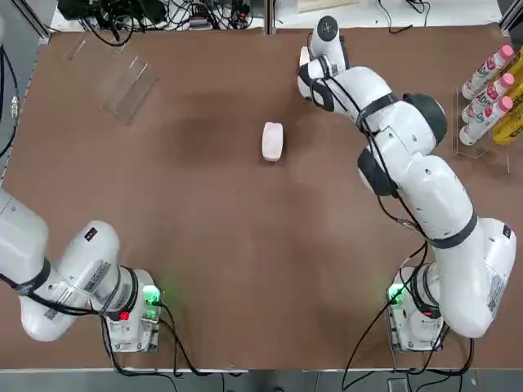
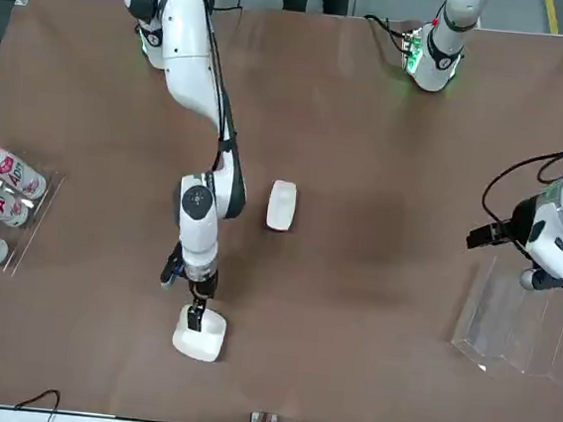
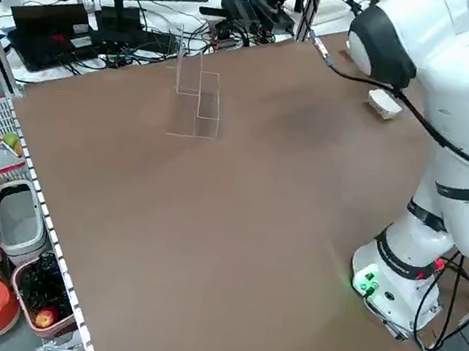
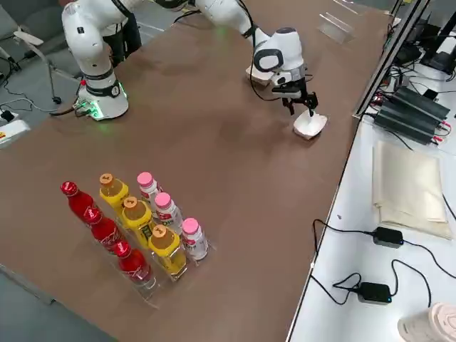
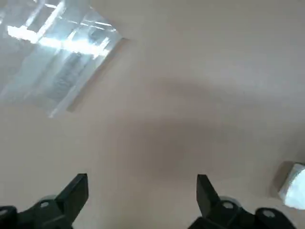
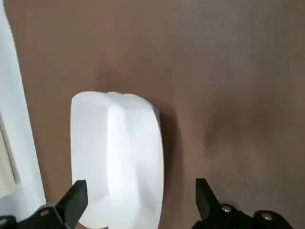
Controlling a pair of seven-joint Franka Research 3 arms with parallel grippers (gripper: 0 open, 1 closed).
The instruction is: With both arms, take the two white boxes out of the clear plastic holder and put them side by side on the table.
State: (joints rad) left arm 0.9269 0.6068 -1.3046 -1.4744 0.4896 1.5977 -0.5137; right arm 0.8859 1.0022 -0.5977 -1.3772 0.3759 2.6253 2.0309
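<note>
One white box [image 1: 272,140] lies flat near the middle of the table [image 1: 204,245]. The second white box [image 2: 199,335] rests on the table close to its far edge, right under my right gripper [image 6: 140,188]. That gripper hangs just above it, open, its fingers [image 6: 76,198] holding nothing. The same box [image 4: 311,125] shows in the right side view below the right gripper [image 4: 299,105]. The clear plastic holder [image 1: 129,84] stands with nothing in it at the far left. My left gripper [image 5: 142,183] hovers open beside the holder [image 5: 57,57].
A clear rack of pink-capped and yellow bottles [image 1: 490,94] stands at the table's right edge, with red ones showing in the right side view [image 4: 107,228]. Cables and power bricks [image 4: 410,107] lie just past the far edge, near the second box.
</note>
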